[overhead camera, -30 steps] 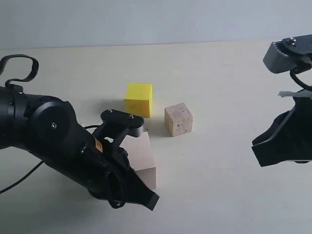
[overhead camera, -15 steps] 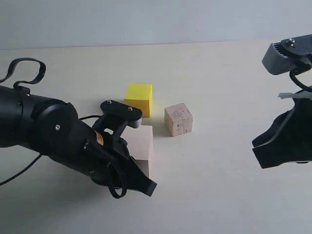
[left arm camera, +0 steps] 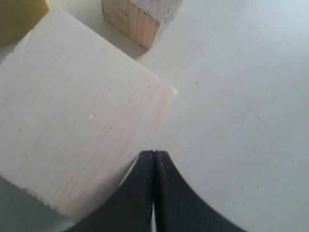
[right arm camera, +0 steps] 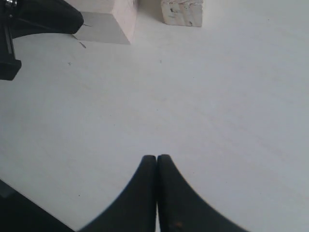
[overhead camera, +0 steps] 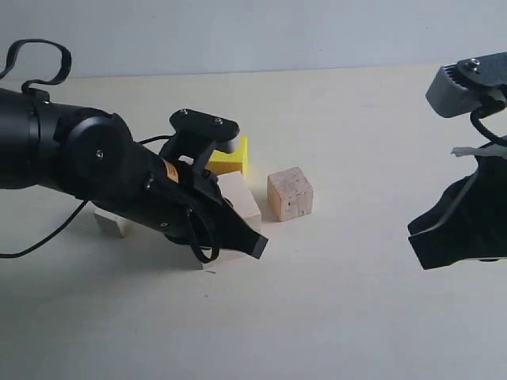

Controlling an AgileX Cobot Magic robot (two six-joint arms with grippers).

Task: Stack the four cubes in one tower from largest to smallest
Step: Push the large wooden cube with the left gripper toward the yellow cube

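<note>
The left arm (overhead camera: 95,170) is shifted from the near edge toward the middle of the table (overhead camera: 356,317), and the closed left gripper (overhead camera: 252,245) is carried with it. The pale wood cube (overhead camera: 244,207) is displaced toward the yellow cube (overhead camera: 231,161) and turned. A small greyish-white cube (overhead camera: 111,225) is uncovered behind the arm.

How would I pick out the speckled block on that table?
On the pale table, find the black left arm stretched toward the middle. Three cubes cluster at its tip, and the speckled cube is the rightmost. It is smaller than the pale wood cube beside it, and tan with dark flecks, not bright like the yellow cube.
</note>
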